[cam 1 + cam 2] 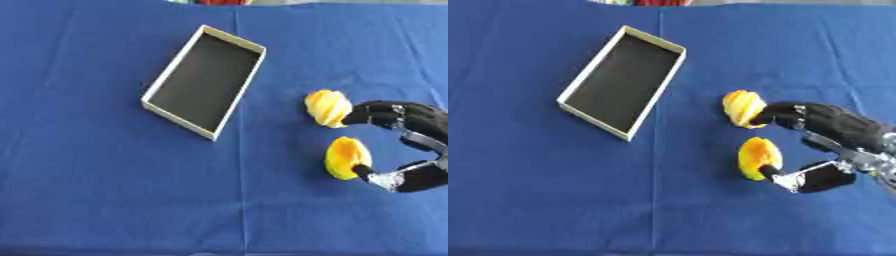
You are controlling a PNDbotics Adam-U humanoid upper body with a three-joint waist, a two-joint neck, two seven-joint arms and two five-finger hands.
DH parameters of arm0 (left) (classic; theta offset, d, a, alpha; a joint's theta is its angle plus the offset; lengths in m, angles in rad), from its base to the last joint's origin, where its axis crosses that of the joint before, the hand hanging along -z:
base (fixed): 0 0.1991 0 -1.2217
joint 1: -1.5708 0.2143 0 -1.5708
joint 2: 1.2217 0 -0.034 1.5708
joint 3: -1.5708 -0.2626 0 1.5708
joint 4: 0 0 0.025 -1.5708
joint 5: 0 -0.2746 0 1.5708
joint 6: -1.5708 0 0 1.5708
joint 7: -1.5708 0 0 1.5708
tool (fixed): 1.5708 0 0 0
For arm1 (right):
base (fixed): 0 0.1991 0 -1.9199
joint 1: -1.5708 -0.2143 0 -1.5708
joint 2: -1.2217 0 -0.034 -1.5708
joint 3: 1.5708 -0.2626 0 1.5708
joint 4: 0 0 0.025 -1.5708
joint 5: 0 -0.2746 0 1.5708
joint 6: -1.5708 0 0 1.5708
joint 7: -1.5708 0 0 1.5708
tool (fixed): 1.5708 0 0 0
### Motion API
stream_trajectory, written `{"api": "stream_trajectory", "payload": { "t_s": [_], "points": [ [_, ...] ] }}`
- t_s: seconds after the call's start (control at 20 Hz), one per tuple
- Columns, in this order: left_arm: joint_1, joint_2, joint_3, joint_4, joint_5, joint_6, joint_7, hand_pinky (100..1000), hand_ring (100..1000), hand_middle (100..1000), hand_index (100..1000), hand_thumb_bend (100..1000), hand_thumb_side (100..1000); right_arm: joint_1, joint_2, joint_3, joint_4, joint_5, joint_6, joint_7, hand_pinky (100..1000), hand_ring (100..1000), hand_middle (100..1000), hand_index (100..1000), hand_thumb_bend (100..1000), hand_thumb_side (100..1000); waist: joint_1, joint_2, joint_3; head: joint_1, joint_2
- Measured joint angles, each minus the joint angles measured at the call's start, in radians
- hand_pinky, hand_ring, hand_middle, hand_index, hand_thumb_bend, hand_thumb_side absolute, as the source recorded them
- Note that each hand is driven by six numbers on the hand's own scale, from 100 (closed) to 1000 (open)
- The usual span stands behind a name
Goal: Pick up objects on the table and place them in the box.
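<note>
Spanning two yellow objects (328, 108) right of the box (154, 89) on the blue counter (87, 190): my right robot hand (833, 131), fingers spread, unclenched.

Two yellow objects (328, 107) (346, 157); one box (204, 81).

The right hand (833, 132) enters from the right edge at mid-frame, fingers (776, 114) spread wide apart from the thumb (785, 178).

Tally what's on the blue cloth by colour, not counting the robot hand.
Yellow objects: 2, the upper one and the lower one, both below the right robot hand
White-walled box: 1, nothing inside
Total: 3
</note>
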Motion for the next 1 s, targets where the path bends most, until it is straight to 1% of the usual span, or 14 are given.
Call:
{"api": "stream_trajectory", "payload": {
  "t_s": [0.35, 0.8, 0.85, 0.9, 1.0],
  "points": [
    [0.0, 0.0, 0.0, 0.0, 0.001, 0.0, -0.001, 1000, 860, 866, 950, 176, 958, -0.019, 0.014, 0.019, 0.0, 0.022, 0.053, 0.025, 860, 928, 835, 909, 284, 404, 0.003, 0.001, 0.007, -0.013, 0.0],
    [0.0, -0.001, 0.0, 0.0, 0.002, -0.001, 0.0, 1000, 860, 866, 951, 176, 957, -0.014, 0.028, 0.036, 0.0, 0.05, 0.113, 0.077, 860, 931, 838, 910, 300, 372, 0.005, 0.005, 0.011, -0.017, 0.0],
    [0.0, -0.001, 0.0, 0.0, 0.002, -0.001, 0.0, 1000, 860, 866, 951, 176, 957, -0.01, 0.03, 0.036, 0.0, 0.053, 0.119, 0.081, 860, 930, 838, 910, 289, 356, 0.005, 0.005, 0.011, -0.017, 0.0],
    [0.0, -0.001, 0.0, 0.0, 0.002, -0.001, 0.0, 1000, 860, 866, 951, 175, 957, -0.008, 0.032, 0.036, 0.0, 0.056, 0.124, 0.086, 860, 930, 838, 909, 304, 364, 0.006, 0.005, 0.011, -0.018, 0.0],
    [0.0, -0.001, 0.0, 0.0, 0.002, -0.002, 0.001, 1000, 860, 866, 951, 175, 957, -0.006, 0.034, 0.036, 0.0, 0.059, 0.134, 0.092, 859, 930, 837, 909, 311, 351, 0.007, 0.006, 0.011, -0.018, 0.0]
  ]
}}
